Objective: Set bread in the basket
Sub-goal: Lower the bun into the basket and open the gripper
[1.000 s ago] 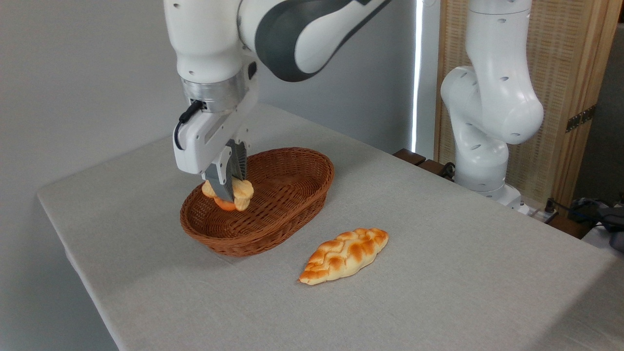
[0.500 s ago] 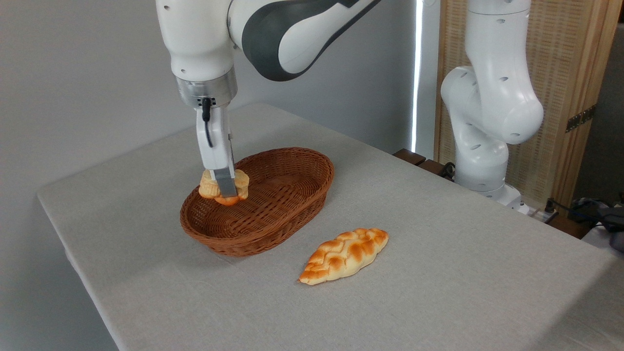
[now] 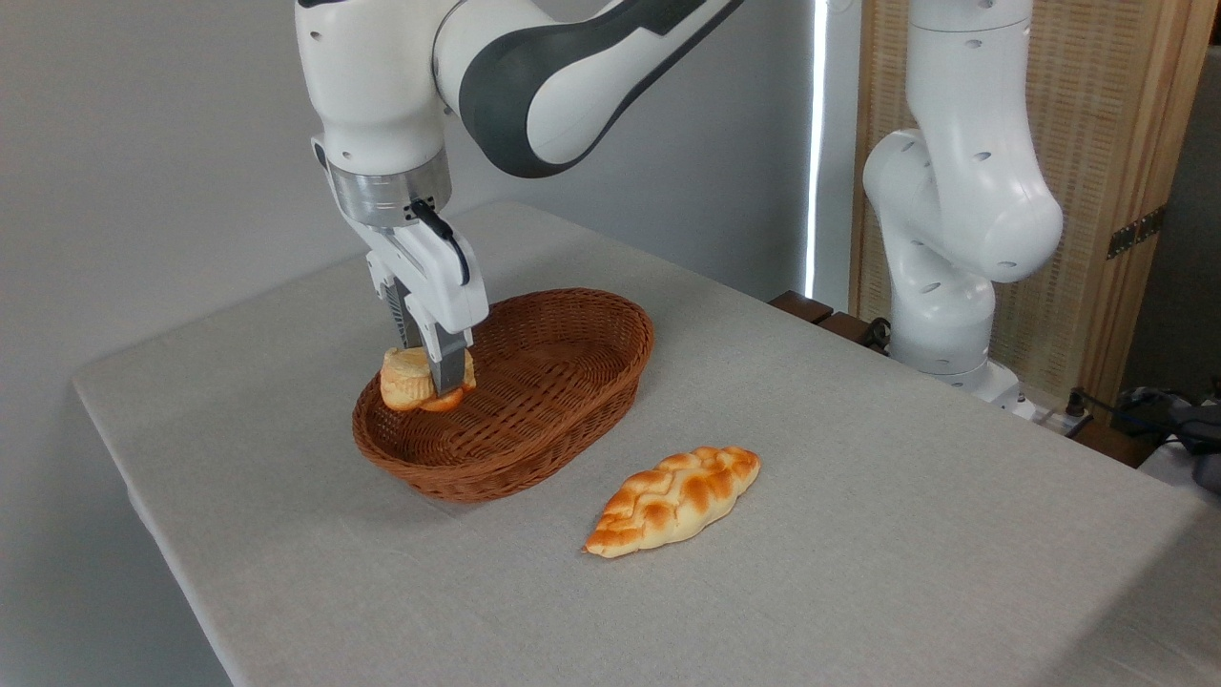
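The arm (image 3: 534,67) reaches down, its claw (image 3: 434,367) opening, fingers vertical.

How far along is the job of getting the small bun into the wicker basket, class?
Done: the bun is gripped and carried over the left end of the basket. In hand: the gripper is releasing it with jaws part open, at rim height. Left: finishing the release and withdrawing. The braided loaf lies untouched on the table.

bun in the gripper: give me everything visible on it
The bun is small, round and pale golden, with a lumpy, cracked top and a darker orange underside. It looks like soft bread or a foam replica. It sits tilted, being let go by the gripper, whose near finger hides its right part. It hangs over the left end of the wicker basket, about level with the rim; whether it touches the weave cannot be told.
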You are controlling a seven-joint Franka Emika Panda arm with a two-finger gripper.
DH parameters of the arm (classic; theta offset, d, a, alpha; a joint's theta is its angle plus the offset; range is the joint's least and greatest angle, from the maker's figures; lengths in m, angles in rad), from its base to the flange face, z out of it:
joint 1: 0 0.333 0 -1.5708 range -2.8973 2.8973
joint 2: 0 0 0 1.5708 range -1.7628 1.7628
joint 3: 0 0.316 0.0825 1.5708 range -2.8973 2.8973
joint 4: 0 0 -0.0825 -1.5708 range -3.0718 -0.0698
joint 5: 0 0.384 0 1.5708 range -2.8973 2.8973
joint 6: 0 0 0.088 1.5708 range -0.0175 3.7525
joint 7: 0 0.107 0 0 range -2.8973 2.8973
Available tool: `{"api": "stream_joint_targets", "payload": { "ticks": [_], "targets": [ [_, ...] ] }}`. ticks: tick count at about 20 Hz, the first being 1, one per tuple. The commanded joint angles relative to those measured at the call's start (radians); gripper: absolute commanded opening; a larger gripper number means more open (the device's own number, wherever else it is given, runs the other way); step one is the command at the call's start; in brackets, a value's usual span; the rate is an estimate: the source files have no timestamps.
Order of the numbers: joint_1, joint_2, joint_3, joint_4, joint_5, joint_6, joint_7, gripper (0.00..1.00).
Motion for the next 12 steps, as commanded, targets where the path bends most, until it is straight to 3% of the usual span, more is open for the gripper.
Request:
{"api": "stream_joint_targets", "payload": {
  "ticks": [1,9,12],
  "targets": [
    [0.001,-0.005,0.004,0.003,-0.011,0.005,-0.02,1.0],
    [0.004,-0.008,0.013,0.003,-0.002,0.004,-0.014,1.0],
    [0.01,-0.021,0.029,0.006,0.081,0.005,-0.018,1.0]
  ]
}}
